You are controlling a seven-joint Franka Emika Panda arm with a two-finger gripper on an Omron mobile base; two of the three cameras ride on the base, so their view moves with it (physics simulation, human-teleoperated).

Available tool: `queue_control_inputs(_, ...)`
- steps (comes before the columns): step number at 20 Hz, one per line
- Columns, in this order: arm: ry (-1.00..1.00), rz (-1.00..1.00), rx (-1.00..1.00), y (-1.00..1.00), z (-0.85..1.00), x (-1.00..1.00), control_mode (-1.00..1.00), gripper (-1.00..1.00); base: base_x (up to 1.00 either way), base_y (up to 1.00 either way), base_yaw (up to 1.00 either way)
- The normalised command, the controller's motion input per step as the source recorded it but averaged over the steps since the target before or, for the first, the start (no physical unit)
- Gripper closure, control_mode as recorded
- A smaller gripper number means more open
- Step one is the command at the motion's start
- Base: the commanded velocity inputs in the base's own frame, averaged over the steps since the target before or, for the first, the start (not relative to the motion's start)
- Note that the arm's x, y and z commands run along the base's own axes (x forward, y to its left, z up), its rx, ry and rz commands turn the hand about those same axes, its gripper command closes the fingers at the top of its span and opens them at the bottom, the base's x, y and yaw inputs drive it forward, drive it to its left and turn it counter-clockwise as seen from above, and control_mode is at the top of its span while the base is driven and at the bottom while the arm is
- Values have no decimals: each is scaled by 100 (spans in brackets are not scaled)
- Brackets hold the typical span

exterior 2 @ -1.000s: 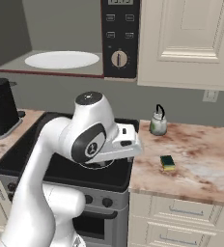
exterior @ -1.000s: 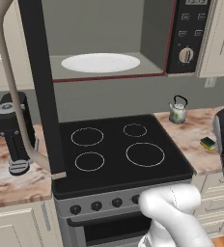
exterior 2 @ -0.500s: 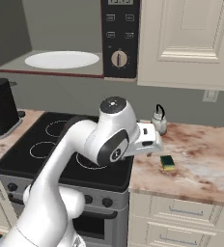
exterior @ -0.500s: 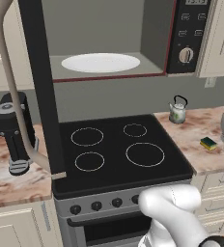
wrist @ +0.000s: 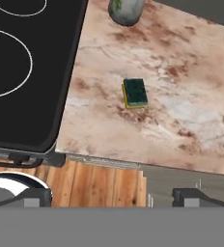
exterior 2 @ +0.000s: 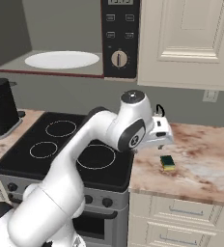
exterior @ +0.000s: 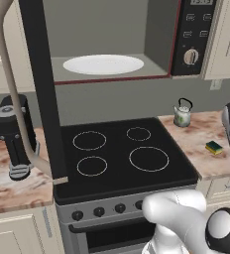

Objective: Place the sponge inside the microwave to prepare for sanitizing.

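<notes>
**Change:** arm has swung from over the stove (exterior: 122,154) out to the right-hand counter (exterior 2: 201,166) across the last sec; wrist now sits above the counter edge, just short of the sponge (exterior 2: 167,162). Sponge itself hasn't shifted, nor has the kettle (exterior: 182,112). Judgement: reach phase, approx. early in task; pick not yet made.

**Sponge:** flat on counter, green scrub side up, yellow edge showing. Hand view: sponge (wrist: 134,92) sits just above centre, approx. 12 o'clock from the fingertips, well apart from them. Kettle at approx. 11 o'clock of sponge in that view, near the top edge. Stove edge at sponge's 9 o'clock, clear gap between.

**Microwave:** microwave (exterior: 137,42) door swung open, white plate (exterior: 103,64) bare inside. Cavity ready to receive; sits up at approx. 10 o'clock from sponge in left base view.

**Gripper:** gripper (wrist: 111,195) tips spread wide, one at each lower corner of hand view; nothing between them, touching nothing. Empty.

**Next needs (judgement):** descend and advance over sponge, line jaws across its short sides, then close.
</notes>
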Motion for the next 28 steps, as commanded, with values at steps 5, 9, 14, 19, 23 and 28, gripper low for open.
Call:
queue_control_inputs(5,0,0,10,-1,-26,8,-100,-100,0,0,0)
queue_control_inputs(9,0,0,4,0,-30,0,-100,-100,0,0,0)
queue_control_inputs(14,-8,0,0,0,-20,6,-100,-100,0,0,0)
queue_control_inputs(19,-6,-1,0,-10,-22,19,-100,-100,0,0,0)
queue_control_inputs(23,-7,-1,-1,-5,-42,44,-100,-100,0,0,0)
queue_control_inputs(28,-1,0,-1,-20,-28,42,-100,-100,0,0,0)
